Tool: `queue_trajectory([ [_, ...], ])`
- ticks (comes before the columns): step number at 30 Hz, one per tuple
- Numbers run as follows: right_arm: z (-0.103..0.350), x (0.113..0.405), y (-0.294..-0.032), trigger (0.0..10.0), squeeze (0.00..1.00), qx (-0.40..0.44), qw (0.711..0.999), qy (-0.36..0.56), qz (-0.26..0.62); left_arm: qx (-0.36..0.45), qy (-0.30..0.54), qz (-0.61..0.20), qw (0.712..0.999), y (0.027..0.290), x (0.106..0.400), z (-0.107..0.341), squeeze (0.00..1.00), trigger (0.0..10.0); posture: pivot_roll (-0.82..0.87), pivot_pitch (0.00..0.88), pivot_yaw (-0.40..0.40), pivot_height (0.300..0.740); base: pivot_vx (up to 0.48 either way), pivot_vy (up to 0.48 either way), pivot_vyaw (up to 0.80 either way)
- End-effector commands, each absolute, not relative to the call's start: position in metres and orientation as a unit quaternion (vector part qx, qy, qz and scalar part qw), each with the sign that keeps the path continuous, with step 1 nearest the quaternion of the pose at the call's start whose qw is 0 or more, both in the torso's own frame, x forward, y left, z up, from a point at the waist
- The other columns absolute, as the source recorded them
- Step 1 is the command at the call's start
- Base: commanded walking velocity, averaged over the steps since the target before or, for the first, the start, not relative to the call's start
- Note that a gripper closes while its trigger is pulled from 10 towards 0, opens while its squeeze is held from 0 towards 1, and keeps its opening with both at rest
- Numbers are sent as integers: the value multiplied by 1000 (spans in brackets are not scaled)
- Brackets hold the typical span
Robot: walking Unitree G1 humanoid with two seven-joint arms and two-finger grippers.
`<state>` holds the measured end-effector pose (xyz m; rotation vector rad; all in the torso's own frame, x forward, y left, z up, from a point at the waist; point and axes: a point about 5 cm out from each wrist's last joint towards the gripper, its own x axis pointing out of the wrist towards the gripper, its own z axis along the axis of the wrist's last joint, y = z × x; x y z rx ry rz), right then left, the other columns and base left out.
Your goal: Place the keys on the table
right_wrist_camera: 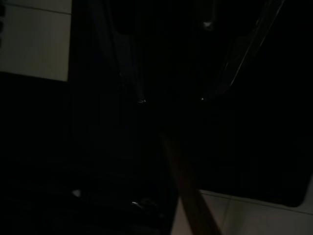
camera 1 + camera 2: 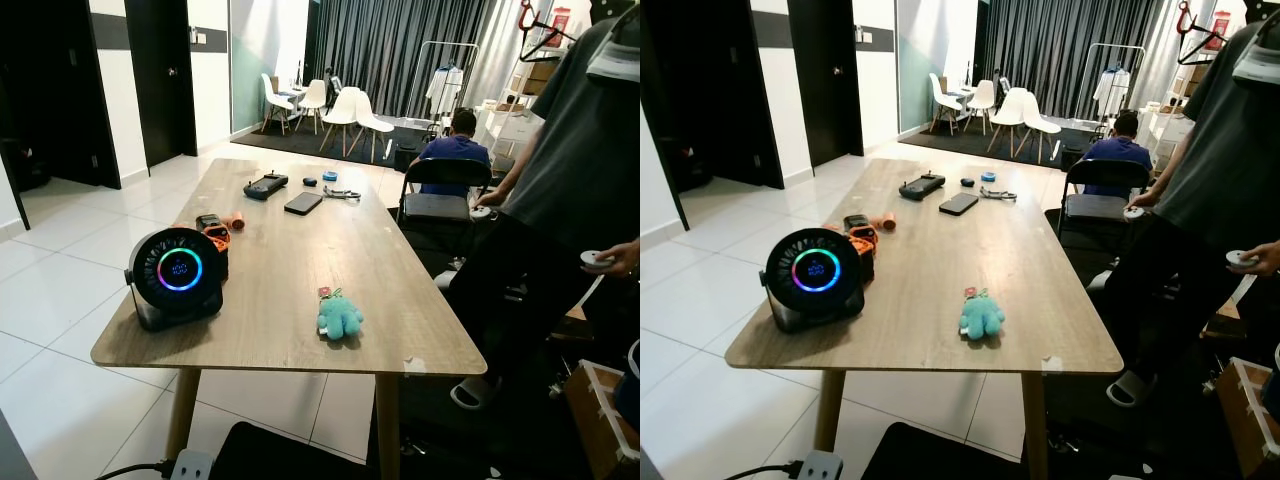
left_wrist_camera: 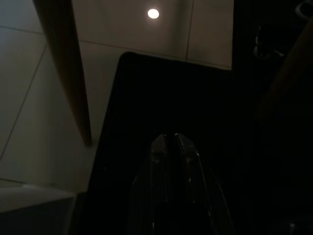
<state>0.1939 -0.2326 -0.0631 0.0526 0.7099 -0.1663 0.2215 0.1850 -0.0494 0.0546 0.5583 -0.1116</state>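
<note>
On the wooden table (image 2: 300,270), left to right: round fan with glowing ring (image 2: 177,275) at the near left corner, orange-black tool (image 2: 216,230) just behind it, then the keys with a teal plush keychain (image 2: 339,316) near the front edge, right of centre. Plush long axis runs front to back, ring end pointing away toward the far end. Far end: black controller (image 2: 265,186), phone (image 2: 303,203). Person (image 2: 585,190) stands at right. Left wrist view, dark: left gripper (image 3: 170,143) fingers pressed together, empty, over a black mat (image 3: 146,98) beside a table leg (image 3: 68,73). Right wrist view, near black: right gripper (image 1: 171,100) fingers spread apart, empty.
</note>
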Motion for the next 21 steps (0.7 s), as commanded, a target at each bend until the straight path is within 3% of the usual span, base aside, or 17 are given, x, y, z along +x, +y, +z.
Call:
queue_trajectory([
  [1,-64,193,-232,10000,0,21,932,354,-74,27,268,-52,962,185,220,-49,0,10000,62,19,-93,740,0,0,0],
  [21,-77,176,-217,10000,0,32,921,383,-61,33,261,-75,962,183,227,-45,0,10000,56,14,-30,740,0,0,0],
])
